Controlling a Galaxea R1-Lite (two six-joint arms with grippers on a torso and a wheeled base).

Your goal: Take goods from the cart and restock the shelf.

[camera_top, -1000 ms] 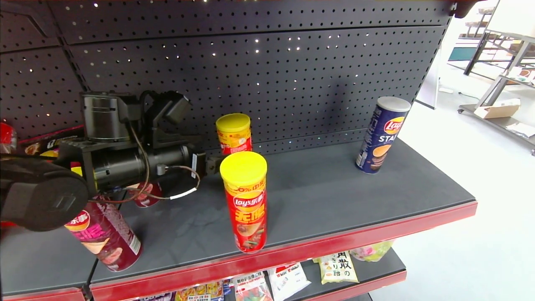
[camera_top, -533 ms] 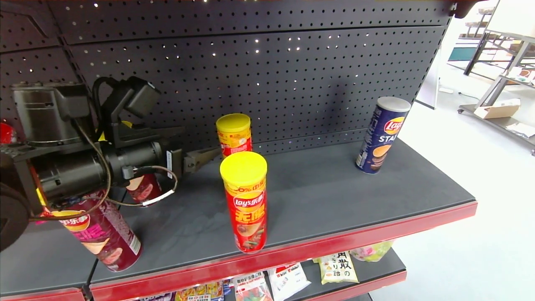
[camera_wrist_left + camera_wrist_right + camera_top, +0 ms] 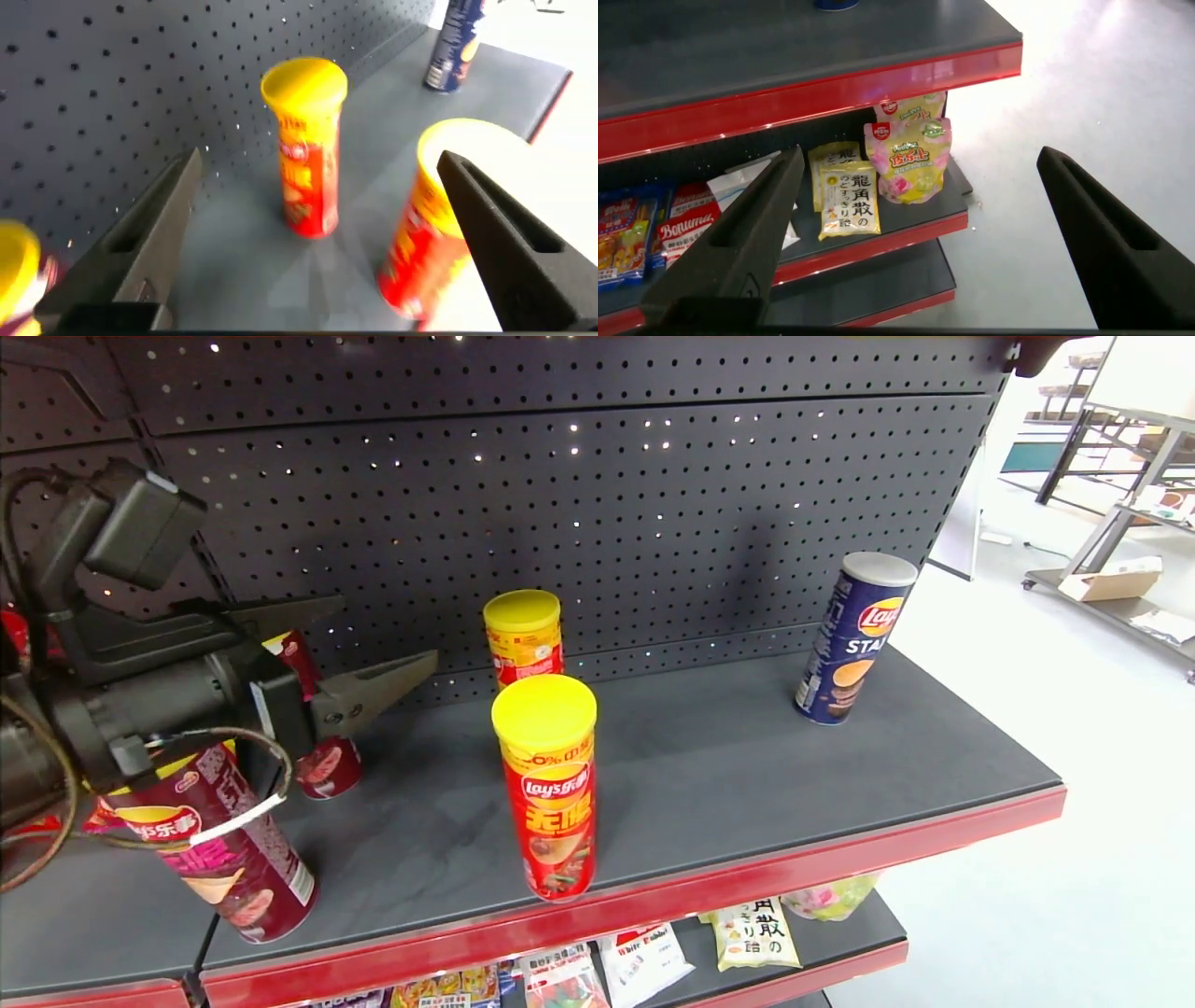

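Left gripper up at shelf height, left of the front red can and slightly behind it, jaws spread wide, nothing between them. Right gripper just as wide and just as empty, down below that can's level, facing snack bags on the lower shelves.

On the shelf: front red can upright near the red lip. Matching yellow-lidded can straight behind it, up against the pegboard, apart from it. Blue can well off to its right, upright. Maroon can off to its left at the front edge. Second maroon can behind that one, partly hidden by the left gripper's lower finger.

Reads as the gap between placements: goods standing, neither arm loaded. Next, most likely: draw the left arm clear without clipping either maroon can, swing to the cart, grip one more item squarely around its body. Then back to the bare stretch right of the front red can, set down upright, well in from the lip.
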